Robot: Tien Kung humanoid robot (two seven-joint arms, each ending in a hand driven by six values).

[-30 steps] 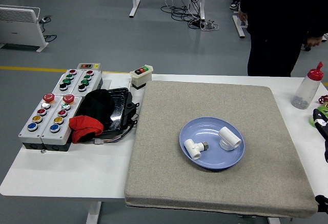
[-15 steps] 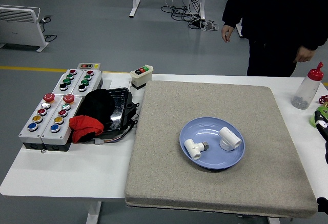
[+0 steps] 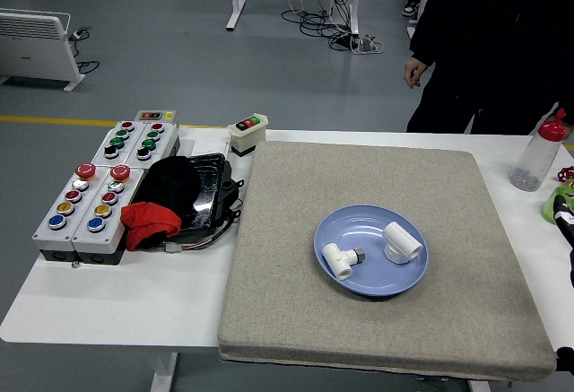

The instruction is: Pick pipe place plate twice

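Observation:
A blue plate [image 3: 359, 226] sits on the grey mat [image 3: 296, 320], near the mat's middle. Two white pipe fittings lie in it: a small one with a metal end [image 3: 339, 260] on the left side and a thicker elbow [image 3: 402, 241] on the right side. Neither is touched by anything. Only a black part of my right arm [image 3: 567, 230] shows at the right edge of the picture, well away from the plate, with the hand too cut off to read. My left arm is out of view.
Button boxes [image 3: 90, 204] and a small switch box [image 3: 247, 132] stand at the left, beside a black tray [image 3: 211, 190] holding a red cloth [image 3: 149, 222]. A red-capped bottle [image 3: 538, 154] stands at the far right. A person in black [image 3: 502, 51] stands beyond the far edge, one hand [image 3: 414, 72] hanging.
The person behind the table has shifted and leans in further, the hanging hand now lower and more to the right. The plate, the fittings and my arm have stayed put.

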